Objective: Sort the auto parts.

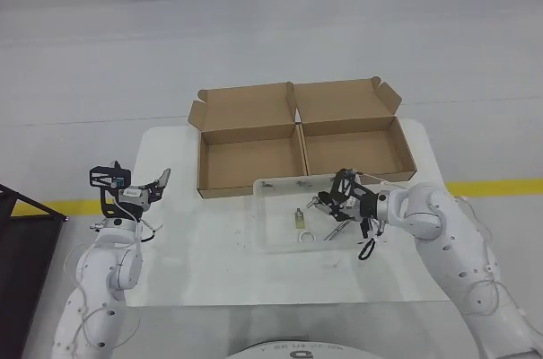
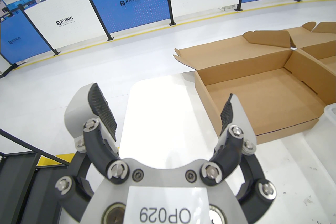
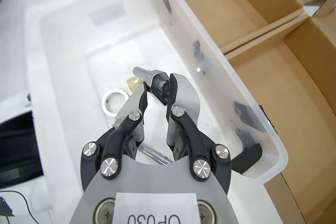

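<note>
The right arm's jaws are clenched on a small metal fitting (image 3: 155, 84) over the floor of the clear bin (image 3: 181, 9). The fitting's long axis runs crosswise out of the grip, its silver stub pointing toward the white ring (image 3: 114, 104) and the yellowish cap (image 3: 132, 82) just beside it. The cardboard boxes (image 1: 356, 148) lie just past the bin's far wall, so the carry looks short. The left arm's jaws hang released at the left edge of the counter (image 1: 208, 260), well apart from the bin.
</note>
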Motion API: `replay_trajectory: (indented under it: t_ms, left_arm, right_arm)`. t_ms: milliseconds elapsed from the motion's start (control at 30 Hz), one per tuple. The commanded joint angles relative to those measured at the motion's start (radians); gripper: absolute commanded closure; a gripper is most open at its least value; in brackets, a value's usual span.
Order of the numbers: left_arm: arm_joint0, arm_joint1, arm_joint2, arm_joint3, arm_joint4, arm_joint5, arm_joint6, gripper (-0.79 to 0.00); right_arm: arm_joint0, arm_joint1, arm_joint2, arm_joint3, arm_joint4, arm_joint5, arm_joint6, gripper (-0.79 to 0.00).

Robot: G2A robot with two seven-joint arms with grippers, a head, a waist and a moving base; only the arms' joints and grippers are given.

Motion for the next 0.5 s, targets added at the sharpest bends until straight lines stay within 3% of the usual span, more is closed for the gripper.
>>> replay_trajectory:
  t_ms: [0,167,467]
  left_arm:
    - [0.000,0.000,0.000,0.000,0.000,0.000,0.000,-0.785]
    - [0.000,0.000,0.000,0.000,0.000,0.000,0.000,-0.785]
    - [0.000,0.000,0.000,0.000,0.000,0.000,0.000,-0.785]
  right_arm:
    - [0.000,0.007,0.000,0.028,0.139,-0.057,-0.028,0.000]
    - [0.035,0.041,-0.041,0.071,0.397,-0.057,0.008,0.000]
    - [0.040,0.085,-0.044,0.076,0.407,-0.057,-0.040,0.000]
